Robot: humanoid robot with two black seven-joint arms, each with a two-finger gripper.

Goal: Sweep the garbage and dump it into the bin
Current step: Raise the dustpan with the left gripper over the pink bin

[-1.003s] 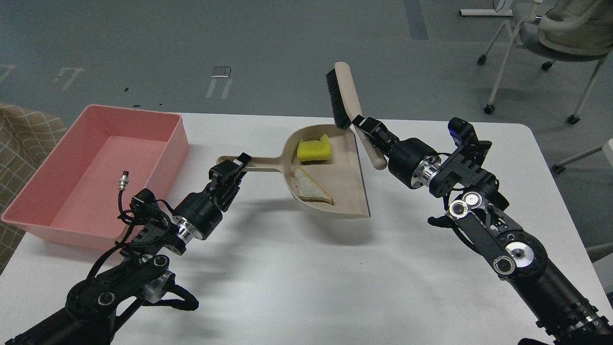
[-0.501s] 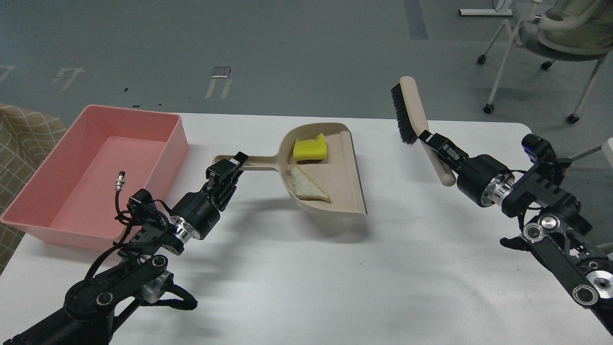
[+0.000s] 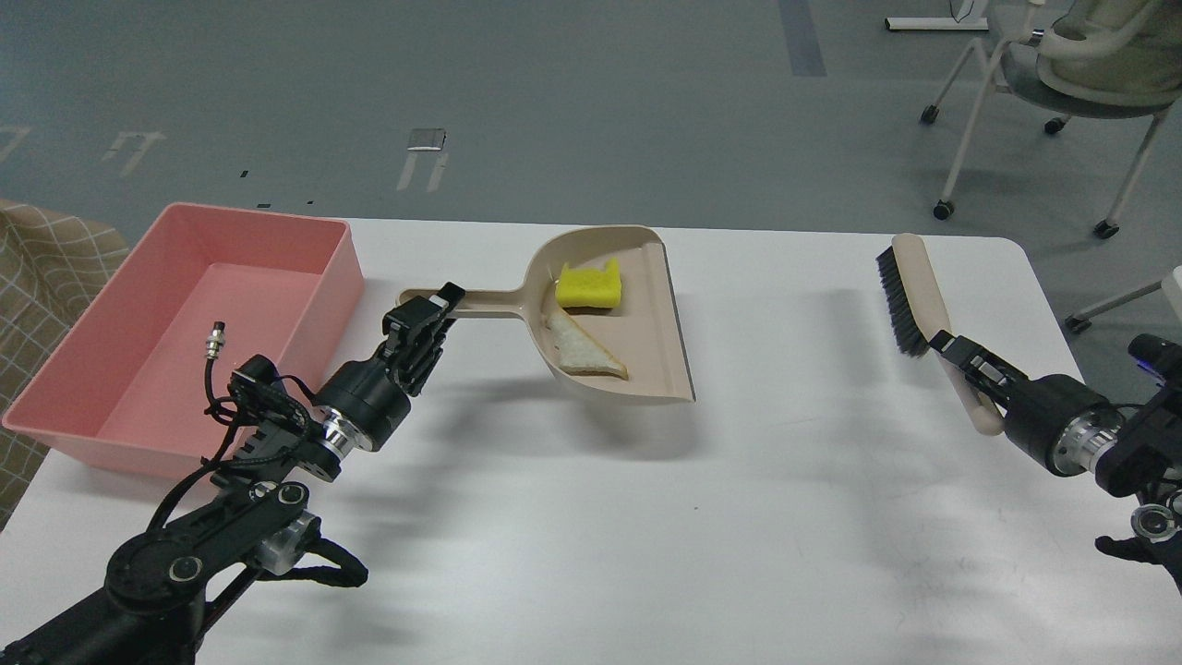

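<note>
The yellow sponge piece (image 3: 589,285) and the pale bread-like slice (image 3: 580,350) lie inside the beige dustpan (image 3: 646,323). My left gripper (image 3: 427,317) is shut on the dustpan's handle and holds the pan lifted above the table, its shadow below it. The pink bin (image 3: 138,369) stands at the left of the table, to the left of the dustpan, with nothing in it. My right gripper (image 3: 965,368) is shut on the handle of the beige black-bristled brush (image 3: 907,288) and holds it up at the table's right side.
The white table (image 3: 646,517) carries the bin, and both arms reach in over it. An office chair (image 3: 1062,74) stands on the floor beyond the right corner. A checked cloth (image 3: 46,268) shows past the left edge.
My right gripper has carried the brush from above the dustpan far to the right and lower. My left gripper has moved the dustpan slightly left, toward the bin.
</note>
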